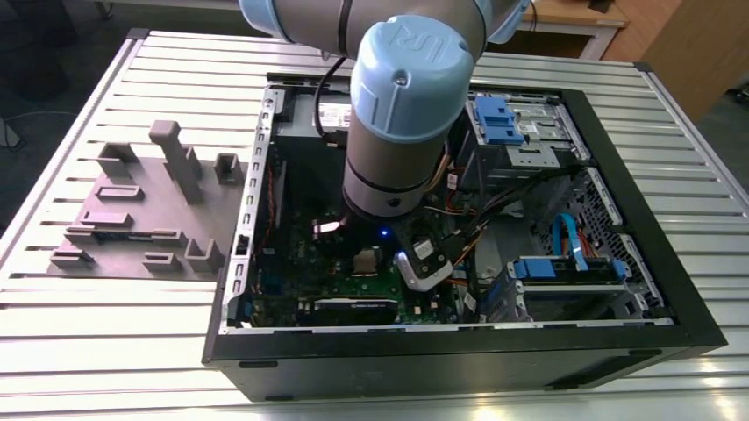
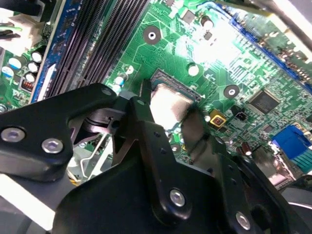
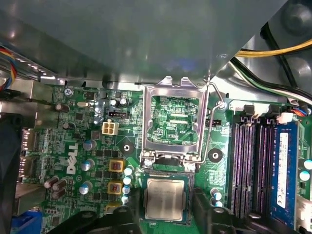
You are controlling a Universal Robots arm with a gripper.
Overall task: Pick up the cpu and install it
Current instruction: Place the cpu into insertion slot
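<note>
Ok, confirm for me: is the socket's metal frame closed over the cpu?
No: in the first wrist view the metal frame is flipped open beside the cpu, whose silvery top lies bare.

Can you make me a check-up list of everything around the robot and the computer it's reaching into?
Surface: slatted metal table carrying an open computer case.
Job's things: chip sits in the socket of the green board; the socket's metal lid is flipped up.
Clutter: grey block holder beside the case, at the exterior view's left.
Grippers: gripper is low, right at the chip.
Cables: yellow wire and blue cable inside the case.
Surroundings: brown wooden furniture behind the table.
</note>
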